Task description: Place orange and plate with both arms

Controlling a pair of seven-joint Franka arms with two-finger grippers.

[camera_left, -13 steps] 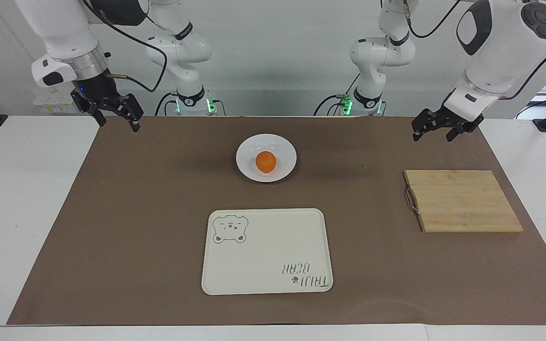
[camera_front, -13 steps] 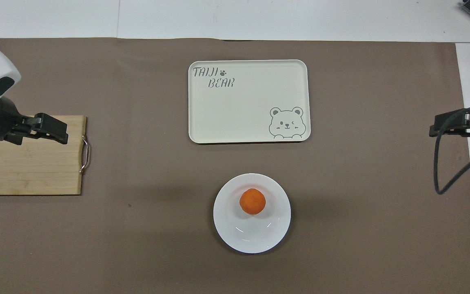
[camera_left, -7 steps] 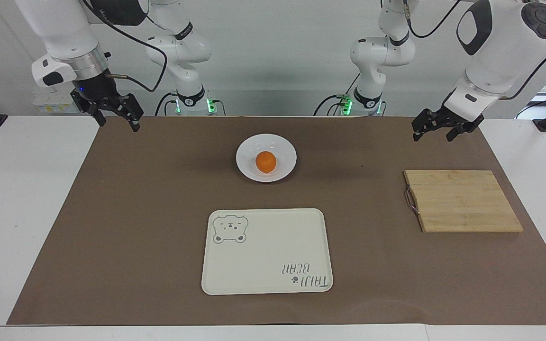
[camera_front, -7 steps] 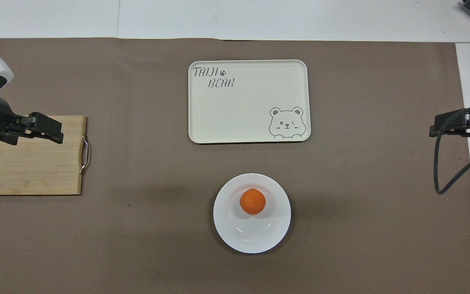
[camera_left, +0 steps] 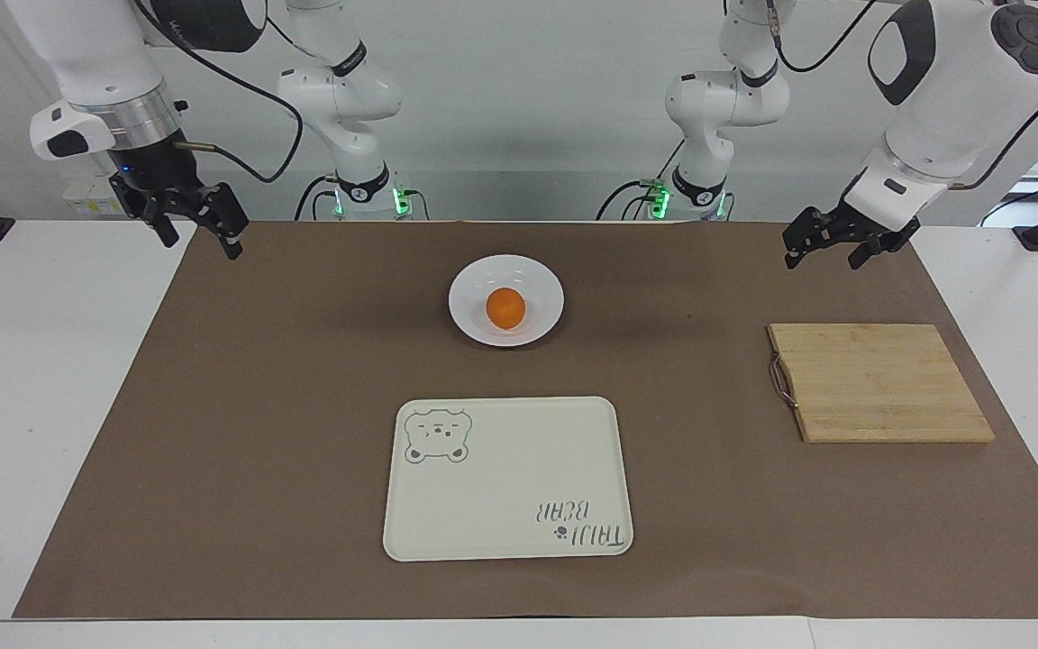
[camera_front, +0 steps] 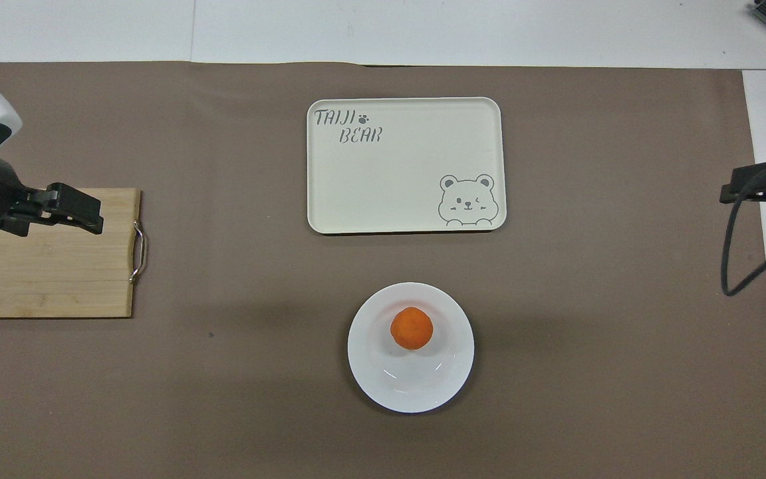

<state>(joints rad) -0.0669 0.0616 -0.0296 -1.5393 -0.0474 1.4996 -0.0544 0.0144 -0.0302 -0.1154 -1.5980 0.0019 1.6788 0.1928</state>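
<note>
table (camera_left: 32, 406) | brown mat (camera_left: 258, 406) on it | on mat: plate (camera_left: 469, 320), tray (camera_left: 501, 478), cutting board (camera_left: 879, 383)

Orange (camera_left: 505, 307) on plate (camera_left: 543, 274)

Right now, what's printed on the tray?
A grey bear drawing and "TAIJI BEAR" lettering on the cream tray; clearest in the overhead view.

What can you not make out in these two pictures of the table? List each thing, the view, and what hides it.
- Underside of the orange: both views, hidden where it rests in the plate.
- Part of the cutting board: overhead view, cut off by the picture's edge and partly covered by the left gripper.
- Right gripper: overhead view, cut off by the edge.
- Tray underside: both views, facing the mat.
</note>
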